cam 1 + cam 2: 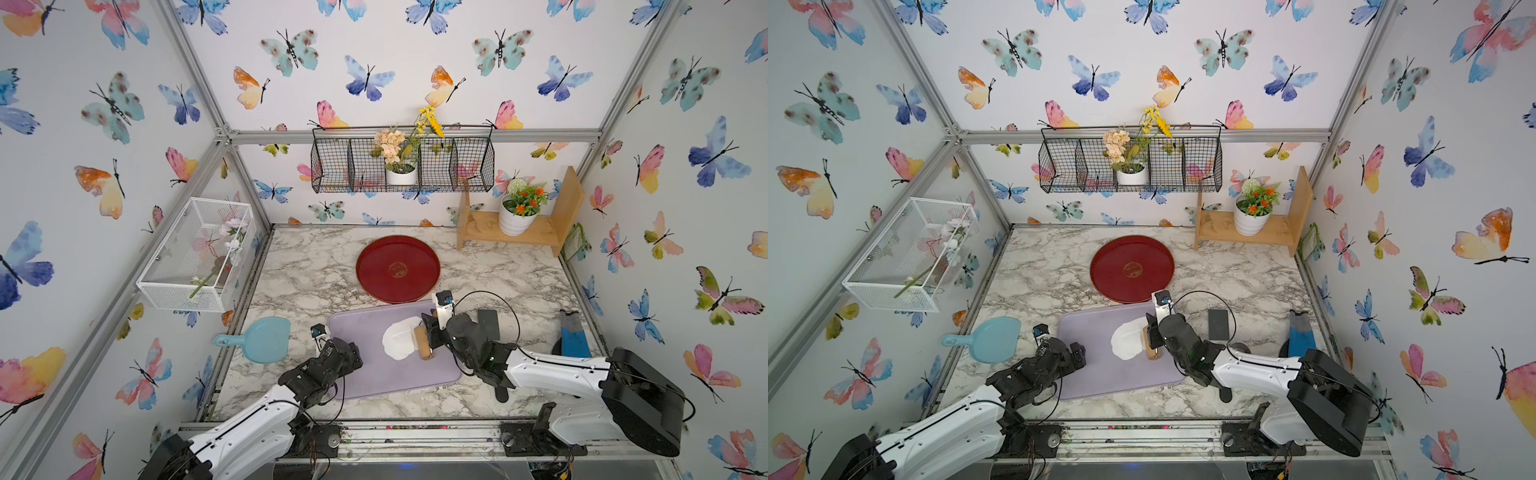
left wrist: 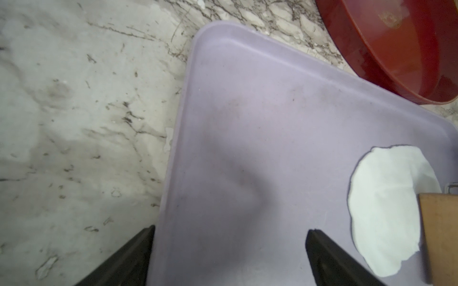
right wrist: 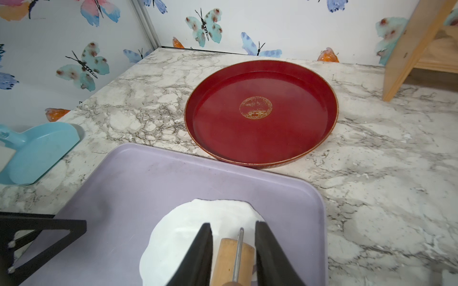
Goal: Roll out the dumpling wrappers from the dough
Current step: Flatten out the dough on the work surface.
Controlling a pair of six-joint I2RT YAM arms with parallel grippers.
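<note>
Left gripper (image 2: 230, 232) spread empty over one purple tray (image 1: 361, 370) left edge; right gripper (image 3: 233, 225) clamps one roller (image 3: 225, 258) on one dough (image 1: 398, 344); one red tray (image 1: 374, 266) far

White butterfly-print wallpaper walls (image 1: 395, 62) on 3 sides, grey aluminium frame bar (image 1: 540, 136); grey-veined white marble-pattern tabletop (image 1: 498, 282); black wire wall basket (image 1: 332, 166), white mesh basket (image 1: 178, 291), light wooden shelf (image 1: 569, 199).

Left hand (image 2: 230, 229) spread wide; right hand (image 3: 234, 224) clamped (both angled downward).
</note>
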